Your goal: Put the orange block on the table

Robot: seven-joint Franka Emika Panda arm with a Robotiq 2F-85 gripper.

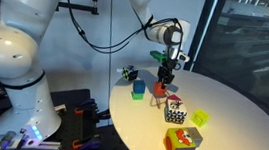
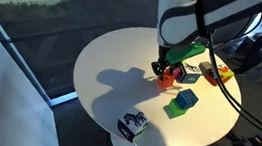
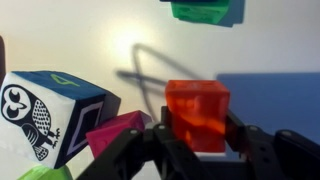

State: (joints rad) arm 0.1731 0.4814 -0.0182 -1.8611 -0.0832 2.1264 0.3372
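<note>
- Wrist view: the gripper [image 3: 198, 142] has its jaws closed on the orange block [image 3: 196, 112], with a dark finger against each of two opposite sides.
- Around the block lies bare cream table [image 3: 90, 50]. A black-and-white owl cube [image 3: 45, 115] and a magenta piece [image 3: 120, 135] are near on one side, and a green block [image 3: 205, 10] lies well apart at the frame's top edge.
- In an exterior view the orange block [image 1: 160, 88] shows low beneath the arm's wrist, well inside the round top. The owl cube [image 1: 175, 112] and a multicoloured picture cube [image 1: 182, 142] stand nearer the camera.
- In an exterior view the block [image 2: 167, 81] appears at or just above the surface, near a blue cube [image 2: 187, 95] (no view settles whether its underside touches the top).
- Progress, as a judgement: the carry looks all but done, with the block placed over open tabletop and no other piece beneath it.
- Left to do: seat the block flat if it is not yet down, part the jaws, then lift clear without nudging the neighbours.
</note>
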